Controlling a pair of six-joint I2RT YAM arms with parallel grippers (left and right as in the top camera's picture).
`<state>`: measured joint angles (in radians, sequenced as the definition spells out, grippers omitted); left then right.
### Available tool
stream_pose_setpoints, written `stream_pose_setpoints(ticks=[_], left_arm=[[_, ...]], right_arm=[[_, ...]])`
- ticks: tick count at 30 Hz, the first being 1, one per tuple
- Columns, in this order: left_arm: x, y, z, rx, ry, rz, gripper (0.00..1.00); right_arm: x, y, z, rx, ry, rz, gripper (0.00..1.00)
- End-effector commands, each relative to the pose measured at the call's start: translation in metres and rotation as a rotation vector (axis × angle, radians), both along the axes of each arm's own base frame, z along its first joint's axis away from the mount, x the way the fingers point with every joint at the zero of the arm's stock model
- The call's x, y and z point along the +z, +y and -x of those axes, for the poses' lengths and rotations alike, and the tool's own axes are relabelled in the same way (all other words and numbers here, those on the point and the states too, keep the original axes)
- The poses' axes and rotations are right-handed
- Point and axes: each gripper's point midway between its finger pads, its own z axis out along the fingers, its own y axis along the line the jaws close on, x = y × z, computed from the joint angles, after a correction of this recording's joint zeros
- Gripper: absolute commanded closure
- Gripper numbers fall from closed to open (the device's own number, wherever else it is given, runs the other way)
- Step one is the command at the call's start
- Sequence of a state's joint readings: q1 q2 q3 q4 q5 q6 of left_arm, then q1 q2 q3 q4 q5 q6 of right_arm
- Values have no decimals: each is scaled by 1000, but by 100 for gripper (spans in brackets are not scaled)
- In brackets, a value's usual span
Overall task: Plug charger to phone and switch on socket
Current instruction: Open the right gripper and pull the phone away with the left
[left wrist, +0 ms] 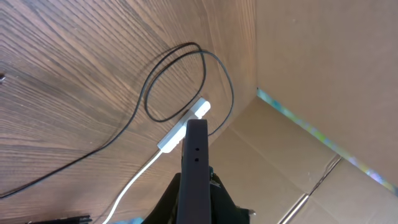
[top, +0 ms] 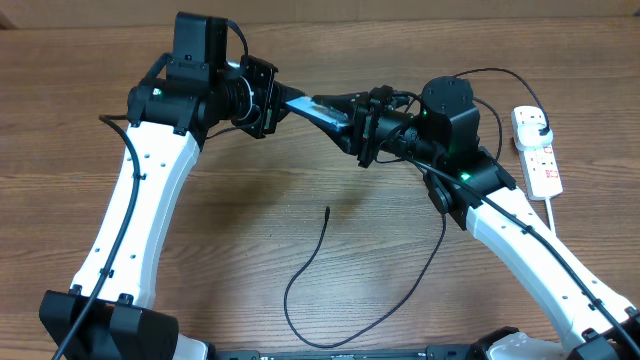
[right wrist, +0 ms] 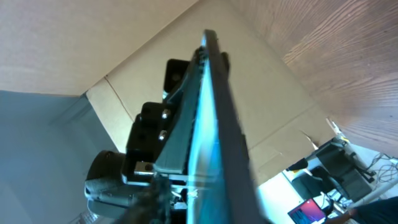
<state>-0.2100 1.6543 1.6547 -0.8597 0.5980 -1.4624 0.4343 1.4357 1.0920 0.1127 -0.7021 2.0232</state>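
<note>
Mid-air over the tabletop [top: 230, 200], the two arms meet at the phone [top: 322, 108], held aloft between them. The left end effector [top: 268, 97] is clamped narrow on one end. The right end effector [top: 362, 128] sits at the other end, but whether it grips cannot be told.

The charger cable [top: 325, 228] lies unplugged below, its free end well apart from the phone. The power strip [top: 538, 150] sits at the far right.

This looks like a handover. The next move likely calls for one arm to steady the phone, port exposed, while the other fetches the cable end.

The right wrist and overhead views show the lit cyan screen. The left wrist and overhead views show the cable looping beside the strip.
</note>
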Motion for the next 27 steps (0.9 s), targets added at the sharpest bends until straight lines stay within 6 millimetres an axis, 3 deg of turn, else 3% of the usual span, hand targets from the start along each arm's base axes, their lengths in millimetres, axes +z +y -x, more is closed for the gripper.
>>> stream_pose_setpoints(ticks=[1,5,12,16,27], left_arm=[[1,-5,2,-28,-21,-12,96],[1,-5,2,-27,-21,-12,96],[1,-5,1,-26,-22,-12,96],[0,-2,0,-18,-23,-19,96],[-8,33,-1,39,35,-25,96]], right_arm=[[15,2,1,-2,69,-63,66],[15,2,1,-2,69,-63,51],[15,2,1,-2,68,-62,15],[15,2,1,7,-11,-29,3],[15,-4,-4,14,-203,55,0]])
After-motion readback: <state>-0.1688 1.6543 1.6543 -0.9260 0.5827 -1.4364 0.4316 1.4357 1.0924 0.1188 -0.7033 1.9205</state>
